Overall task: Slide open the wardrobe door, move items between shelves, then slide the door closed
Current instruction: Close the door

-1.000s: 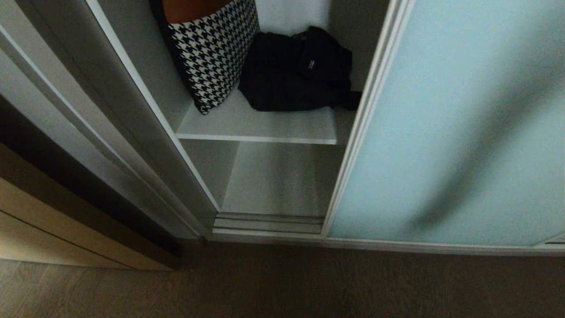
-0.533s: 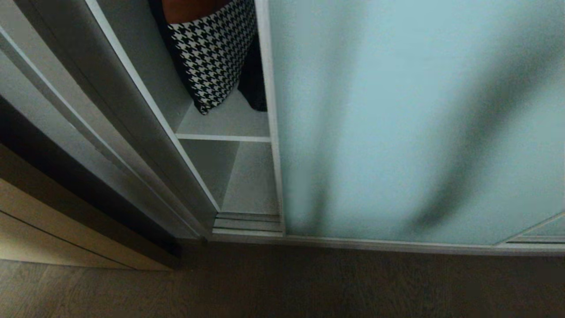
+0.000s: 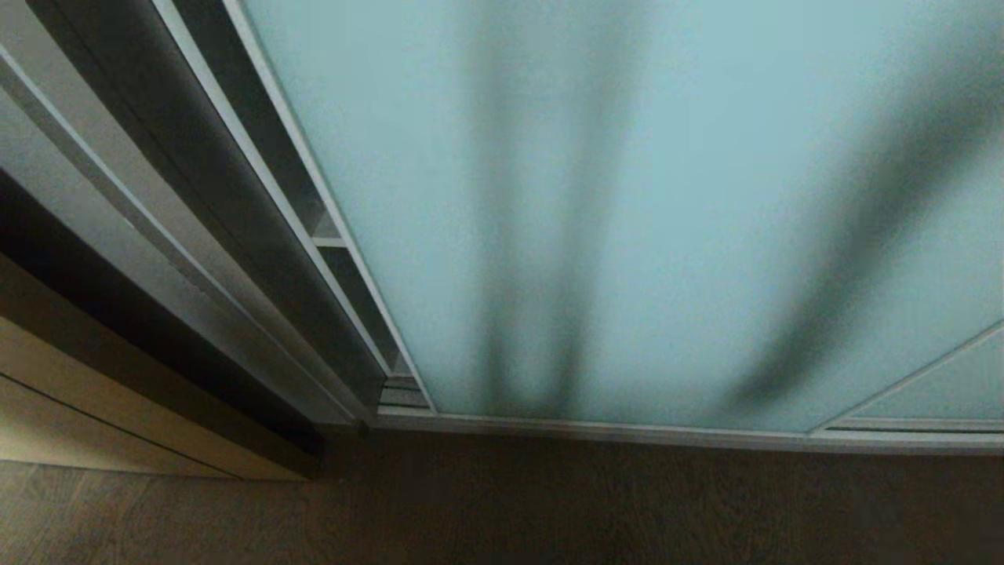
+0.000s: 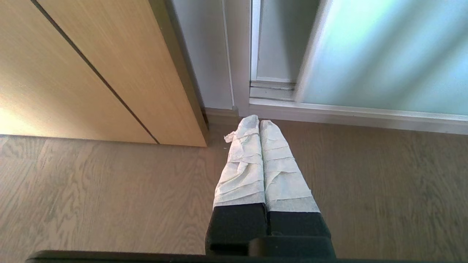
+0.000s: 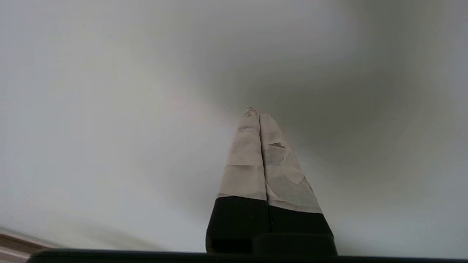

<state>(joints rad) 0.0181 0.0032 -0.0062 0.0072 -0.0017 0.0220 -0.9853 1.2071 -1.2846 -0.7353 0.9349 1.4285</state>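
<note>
The sliding wardrobe door [image 3: 627,196] has travelled far toward my left in the last second: a moment ago the opening was wide and I saw the houndstooth cushion and the black bag on the upper shelf, and now the frosted panel covers almost everything. Only a thin dark gap is left between its leading edge and the wardrobe frame [image 3: 235,227], and inside this gap I still see a small piece of the shelves [image 3: 329,242] and the end of the floor track [image 3: 401,392]. My right gripper [image 5: 256,112] has its two taped fingers pressed together, holding nothing, and the tips are against or very near a pale blurred surface, which I judge to be the door glass that I push; contact I cannot confirm. My left gripper [image 4: 255,122] is also closed and empty, parked low over the wooden floor [image 4: 109,190] near the tan panel [image 4: 91,65]. I think the closing is almost finished; only the last short slide remains.
</note>
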